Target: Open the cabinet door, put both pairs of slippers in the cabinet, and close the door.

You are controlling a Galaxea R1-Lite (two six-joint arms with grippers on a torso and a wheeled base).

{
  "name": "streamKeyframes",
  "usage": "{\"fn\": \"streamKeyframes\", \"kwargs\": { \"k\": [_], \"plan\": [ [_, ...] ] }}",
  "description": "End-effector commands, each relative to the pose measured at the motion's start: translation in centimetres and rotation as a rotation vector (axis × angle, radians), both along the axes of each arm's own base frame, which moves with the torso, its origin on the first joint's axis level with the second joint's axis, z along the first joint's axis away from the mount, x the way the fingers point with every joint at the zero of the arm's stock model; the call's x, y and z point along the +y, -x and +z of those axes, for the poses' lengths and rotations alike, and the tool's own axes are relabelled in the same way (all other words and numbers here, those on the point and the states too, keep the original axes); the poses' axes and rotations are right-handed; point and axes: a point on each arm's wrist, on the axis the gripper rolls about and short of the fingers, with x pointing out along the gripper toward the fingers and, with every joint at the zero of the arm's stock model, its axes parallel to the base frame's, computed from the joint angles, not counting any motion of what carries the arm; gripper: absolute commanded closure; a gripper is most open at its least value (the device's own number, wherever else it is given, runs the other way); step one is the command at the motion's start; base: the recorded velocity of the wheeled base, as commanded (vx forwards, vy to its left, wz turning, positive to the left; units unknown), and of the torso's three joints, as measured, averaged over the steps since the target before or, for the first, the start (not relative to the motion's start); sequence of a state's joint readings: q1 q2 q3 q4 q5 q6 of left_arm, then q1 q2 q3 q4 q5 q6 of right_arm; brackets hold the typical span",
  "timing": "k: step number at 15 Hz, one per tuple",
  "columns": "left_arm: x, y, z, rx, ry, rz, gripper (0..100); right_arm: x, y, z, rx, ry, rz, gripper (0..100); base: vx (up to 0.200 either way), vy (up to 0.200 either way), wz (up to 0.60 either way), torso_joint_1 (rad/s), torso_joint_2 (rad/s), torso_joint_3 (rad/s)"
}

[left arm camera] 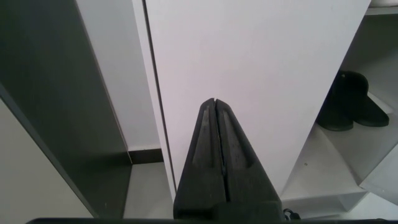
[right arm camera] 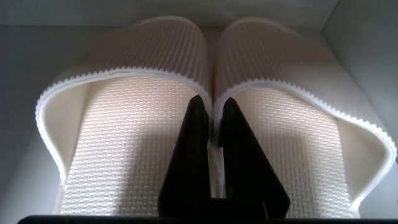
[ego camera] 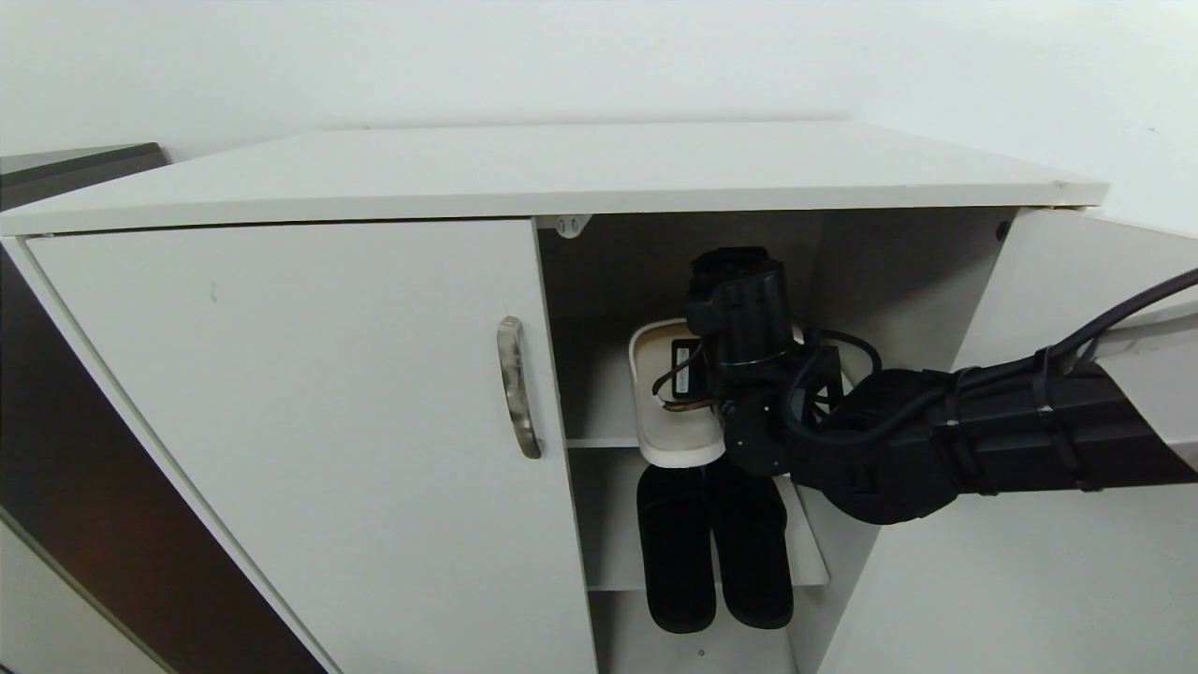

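Right gripper [right arm camera: 214, 103] pinching white slippers [right arm camera: 118, 124], upper shelf [ego camera: 599, 412].

Either side of the right claw [right arm camera: 214, 104], the white slippers [right arm camera: 124, 143] look like foam with ribbed straps and waffled insoles. Below it the black slippers [ego camera: 716, 552] are matt.

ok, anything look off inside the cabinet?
Black slippers stick out past the lower shelf's front edge; white slippers, pinched in the right gripper, overhang the upper shelf too. Either might foul the door.
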State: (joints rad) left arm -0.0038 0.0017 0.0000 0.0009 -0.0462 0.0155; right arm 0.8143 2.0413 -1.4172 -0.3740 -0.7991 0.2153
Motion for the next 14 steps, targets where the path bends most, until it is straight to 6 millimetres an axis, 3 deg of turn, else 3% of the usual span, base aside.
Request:
{"fn": "streamKeyframes", "kwargs": {
  "k": [1,6,11,12,14],
  "plan": [
    [0.0,0.0,0.0,0.001,0.000,0.001,100,0.0,0.1,0.1,-0.001,0.001,0.002,0,0.000,0.000,0.00,0.000,0.00,0.000],
    [0.0,0.0,0.0,0.002,0.000,0.001,100,-0.5,1.5,0.6,-0.001,0.007,0.017,0,0.000,0.000,0.00,0.000,0.00,0.000],
    [0.0,0.0,0.0,0.002,0.000,0.001,100,-1.5,5.4,1.5,0.003,0.014,0.072,0,0.000,0.000,0.00,0.000,0.00,0.000],
    [0.0,0.0,0.0,0.002,0.000,0.001,100,-1.9,6.4,1.4,0.010,0.019,0.086,100,0.000,0.000,0.00,0.000,0.00,0.000],
    [0.0,0.0,0.0,0.002,0.000,0.001,100,-2.8,8.6,1.9,-0.003,0.004,0.121,100,0.000,0.000,0.00,0.000,0.00,0.000]
  ]
}}
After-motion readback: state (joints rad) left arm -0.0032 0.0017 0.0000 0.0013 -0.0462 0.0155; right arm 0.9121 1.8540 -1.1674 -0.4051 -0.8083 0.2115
